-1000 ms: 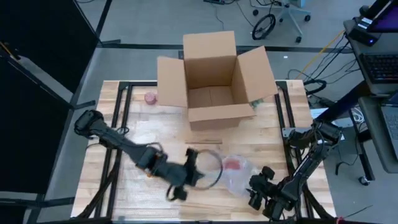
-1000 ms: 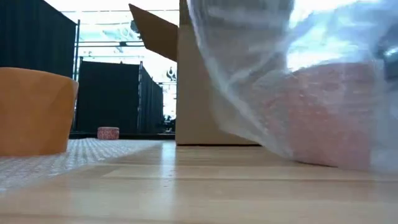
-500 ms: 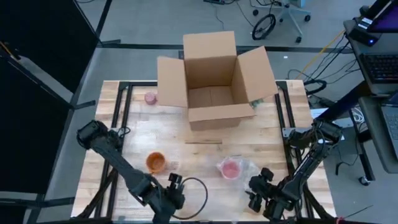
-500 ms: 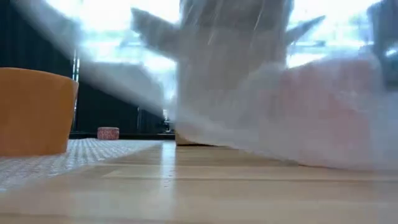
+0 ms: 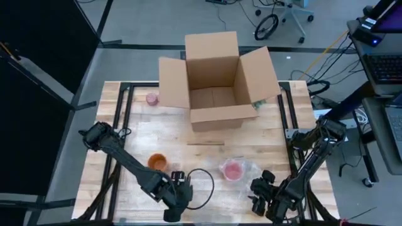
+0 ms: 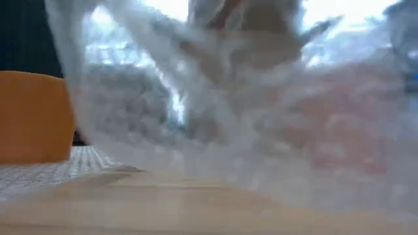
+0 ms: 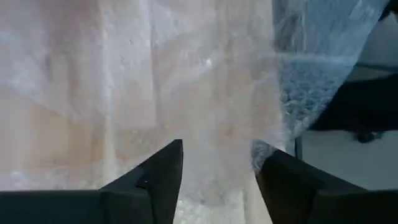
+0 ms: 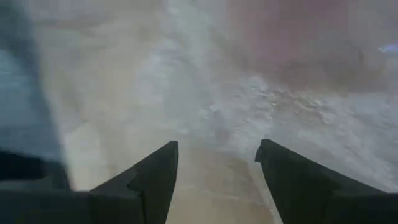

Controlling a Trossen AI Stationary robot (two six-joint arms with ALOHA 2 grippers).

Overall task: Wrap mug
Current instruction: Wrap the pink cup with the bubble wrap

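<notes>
Left gripper (image 5: 178,199): low at the near edge of the tabletop (image 5: 276,135), fingers (image 7: 155,183) spread apart in its wrist view, bubble wrap (image 7: 205,81) right ahead of them and nothing clamped.
Right gripper (image 5: 262,196): near the front right corner, fingers (image 8: 152,180) also apart, wrap and a pink blur beyond them.
Mug: the pink mug (image 5: 232,170) sits front-centre, lying in crumpled clear wrap, only loosely covered by my reading.
Risk, sheet: with neither gripper holding it, the wrap could spring back open or slide off the mug.
Risk, mug: a tug on one edge might drag or tip the light mug toward the front edge.
Risk, orange cup: the orange cup (image 5: 157,162) stands just beside the left arm; a sweep could knock it.
Risk, cable: a black cable loop (image 5: 200,187) by the left gripper could snag the wrap.
Count: two grippers, one pink mug, one orange cup, one open cardboard box (image 5: 217,78), one small pink object (image 5: 151,98) beside the box, two sheets of wrap as far as I can tell.
</notes>
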